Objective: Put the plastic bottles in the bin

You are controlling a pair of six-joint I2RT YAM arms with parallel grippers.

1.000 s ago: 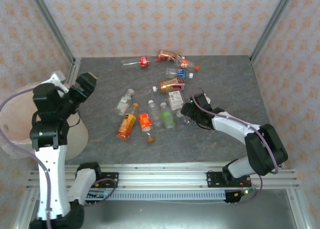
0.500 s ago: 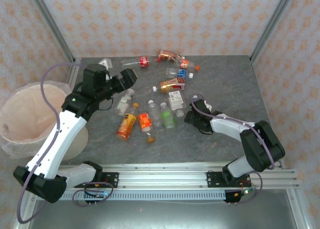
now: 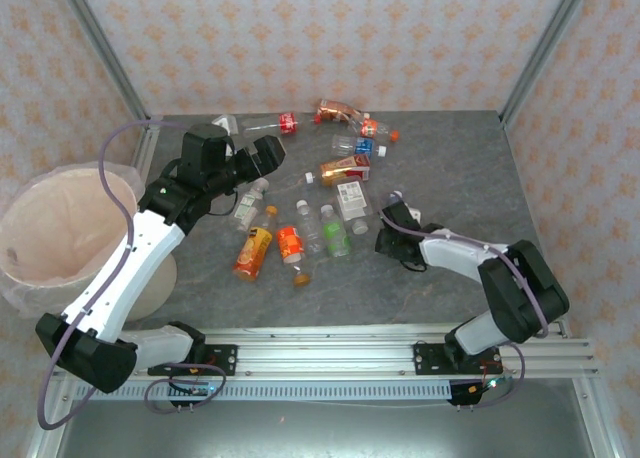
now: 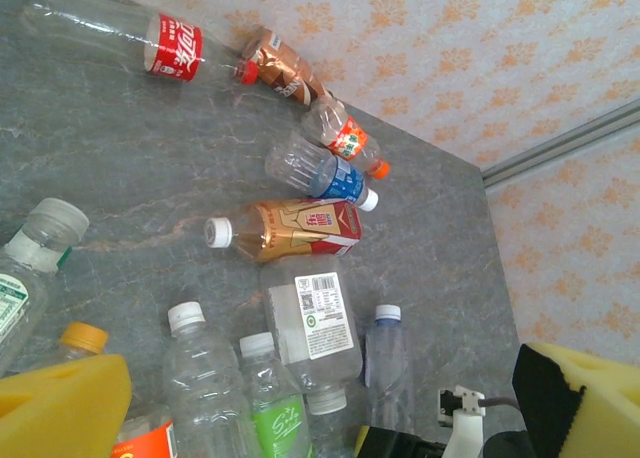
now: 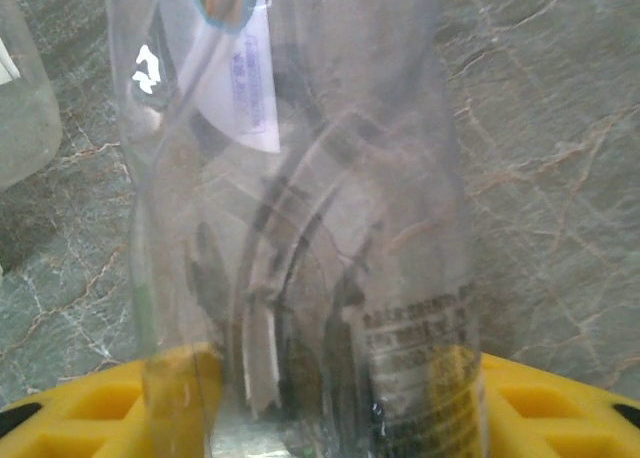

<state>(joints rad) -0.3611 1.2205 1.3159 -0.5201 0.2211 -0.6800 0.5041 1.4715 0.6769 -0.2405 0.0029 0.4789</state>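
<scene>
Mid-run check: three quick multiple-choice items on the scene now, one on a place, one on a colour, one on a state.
1. The bin stands:
A) at the centre of the table
B) left of the table
C) at its far right corner

2. The label on the back-left bottle is:
A) green
B) blue
C) red

3. The right gripper:
A) has a clear bottle between its fingers
B) holds an orange bottle
C) hangs over the bin

Answers:
1 B, it sits beyond the table's left edge.
2 C, a red band wraps it.
3 A, the bottle fills the gap between the yellow pads.
</scene>
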